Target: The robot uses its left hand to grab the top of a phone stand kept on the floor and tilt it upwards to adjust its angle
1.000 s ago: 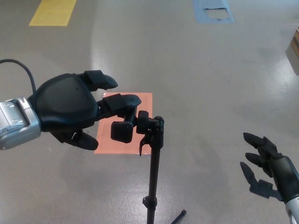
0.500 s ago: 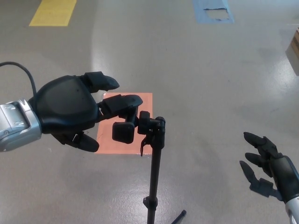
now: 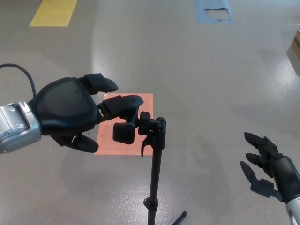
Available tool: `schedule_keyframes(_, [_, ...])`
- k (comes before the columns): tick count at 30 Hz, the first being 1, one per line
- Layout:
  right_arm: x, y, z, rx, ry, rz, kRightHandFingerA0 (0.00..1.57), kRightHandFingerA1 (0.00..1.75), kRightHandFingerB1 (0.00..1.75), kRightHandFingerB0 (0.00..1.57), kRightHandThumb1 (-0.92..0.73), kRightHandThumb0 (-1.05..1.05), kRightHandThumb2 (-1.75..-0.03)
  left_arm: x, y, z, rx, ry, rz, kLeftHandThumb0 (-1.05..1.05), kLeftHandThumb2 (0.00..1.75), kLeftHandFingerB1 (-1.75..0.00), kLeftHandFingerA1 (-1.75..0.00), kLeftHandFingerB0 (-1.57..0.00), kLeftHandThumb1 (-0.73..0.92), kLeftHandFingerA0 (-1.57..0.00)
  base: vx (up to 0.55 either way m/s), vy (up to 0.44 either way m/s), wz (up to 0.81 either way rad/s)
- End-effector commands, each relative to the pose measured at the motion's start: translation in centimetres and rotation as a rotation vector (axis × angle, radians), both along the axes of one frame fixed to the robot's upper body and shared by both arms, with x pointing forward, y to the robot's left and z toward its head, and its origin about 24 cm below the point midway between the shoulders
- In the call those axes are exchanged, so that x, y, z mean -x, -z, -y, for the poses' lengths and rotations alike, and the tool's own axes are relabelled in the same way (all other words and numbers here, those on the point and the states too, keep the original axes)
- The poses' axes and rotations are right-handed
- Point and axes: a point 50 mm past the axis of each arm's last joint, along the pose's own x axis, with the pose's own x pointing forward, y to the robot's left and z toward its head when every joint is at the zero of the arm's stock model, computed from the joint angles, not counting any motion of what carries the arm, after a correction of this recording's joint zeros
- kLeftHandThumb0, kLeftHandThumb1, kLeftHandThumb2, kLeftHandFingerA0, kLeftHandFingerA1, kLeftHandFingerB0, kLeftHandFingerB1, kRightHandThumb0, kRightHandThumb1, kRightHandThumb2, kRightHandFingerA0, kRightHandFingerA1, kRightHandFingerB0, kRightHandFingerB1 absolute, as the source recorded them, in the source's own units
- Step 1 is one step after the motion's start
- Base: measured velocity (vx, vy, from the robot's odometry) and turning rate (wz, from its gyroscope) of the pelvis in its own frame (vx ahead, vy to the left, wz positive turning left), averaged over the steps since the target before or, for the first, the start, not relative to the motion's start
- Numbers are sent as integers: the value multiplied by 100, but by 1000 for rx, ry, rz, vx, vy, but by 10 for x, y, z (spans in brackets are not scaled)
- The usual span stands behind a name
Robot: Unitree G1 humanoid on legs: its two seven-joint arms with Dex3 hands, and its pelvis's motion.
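Moved: almost nothing; left hand (image 3: 70,112) sits a tiny bit lower.
Left hand: fingers touching the phone stand (image 3: 152,154) top.
Stand: upright, floor's near edge.
Right hand (image 3: 269,166): spread, empty.

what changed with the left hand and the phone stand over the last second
Very little. The left hand drifted slightly, its fingers still apart around the clamp head of the phone stand, which shifted a touch to the right. Whether they actually grip it cannot be told. The pole, the right hand, open and low on the right, and the orange floor patch stayed put.
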Motion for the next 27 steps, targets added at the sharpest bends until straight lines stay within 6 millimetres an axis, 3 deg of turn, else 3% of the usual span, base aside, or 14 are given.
schedule_keyframes(1, [0,-2,8,30,18,-2,27,36,28,16,-84,-66,-64,-4,6,-9,-47,-64,-44,-88,110,-19,-43,0,74,-18,0,0,0])
schedule_keyframes(2, [0,-2,8,32,18,-3,27,36,28,16,-84,-66,-64,-5,4,-11,-41,-74,-41,-88,110,-19,-43,0,74,-18,0,0,0])
schedule_keyframes(3, [0,-2,8,33,19,-2,28,36,29,16,-84,-66,-64,-7,3,-12,-44,-87,-36,-85,69,-18,-27,0,92,-14,0,0,0])
schedule_keyframes(4, [0,-2,8,33,20,0,28,36,29,16,-84,-66,-64,-10,1,-13,-49,-101,-31,-85,69,-18,-27,0,92,-14,0,0,0])
schedule_keyframes(5, [0,-2,8,31,21,-1,28,36,28,17,-84,-66,-64,-12,0,-15,-56,-120,-27,-91,114,-14,-37,0,79,-15,0,0,0])
schedule_keyframes(19, [-2,-3,7,25,18,2,28,36,29,17,-83,-66,-64,-26,-1,-28,-61,-222,-23,-93,113,-16,-35,0,78,-18,0,0,0])
schedule_keyframes(20, [-1,-3,7,20,17,2,27,35,29,16,-83,-66,-64,-26,-1,-28,-60,-219,-27,-90,72,-19,-27,-1,84,-15,0,0,0])
schedule_keyframes(21, [-1,-3,7,18,17,2,27,35,29,16,-83,-66,-64,-26,-1,-28,-60,-218,-29,-90,72,-19,-27,-1,84,-15,0,0,0])
schedule_keyframes(22, [-2,-3,7,18,19,2,20,44,40,13,-69,-70,-90,-26,-1,-27,-59,-217,-29,-84,107,-20,-32,-1,71,-9,0,0,0])
schedule_keyframes(27, [-3,-4,7,10,20,7,20,45,40,12,-69,-71,-90,-26,1,-27,-56,-209,-30,-84,108,-19,-30,0,71,-9,0,0,0])
